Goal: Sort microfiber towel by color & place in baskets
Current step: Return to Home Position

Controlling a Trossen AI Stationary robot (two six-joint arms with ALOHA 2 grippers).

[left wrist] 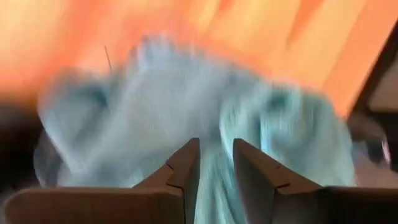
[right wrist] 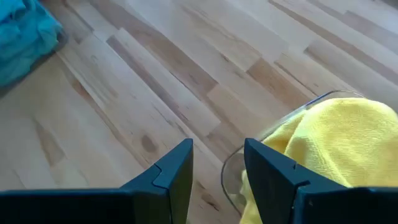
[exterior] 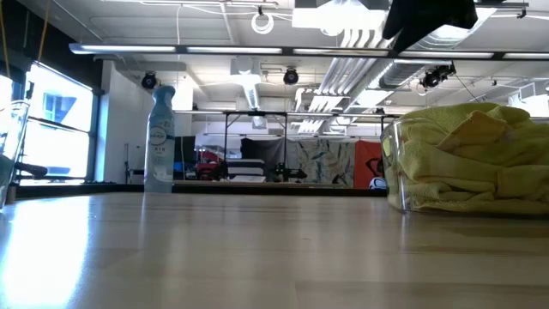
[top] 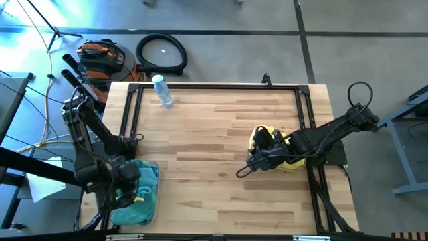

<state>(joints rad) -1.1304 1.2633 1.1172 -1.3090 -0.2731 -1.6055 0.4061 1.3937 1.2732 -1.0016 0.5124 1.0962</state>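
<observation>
A heap of teal-blue towels (top: 142,194) lies at the table's near left corner; its tub hardly shows. My left gripper (top: 127,186) hangs right over the heap. In the blurred left wrist view its fingers (left wrist: 216,158) stand slightly apart, with teal cloth (left wrist: 186,106) beyond them. Whether they touch it, I cannot tell. Yellow towels (top: 294,161) fill a clear basket (right wrist: 280,122) on the table's right side, piled above its rim (exterior: 472,154). My right gripper (top: 243,171) is open (right wrist: 217,155) above bare wood, just left of that basket.
A clear spray bottle (top: 162,92) stands near the far left edge, also in the low view (exterior: 159,137). A dark metal frame (top: 214,87) runs along the table's edges. Bare wood lies between the two heaps.
</observation>
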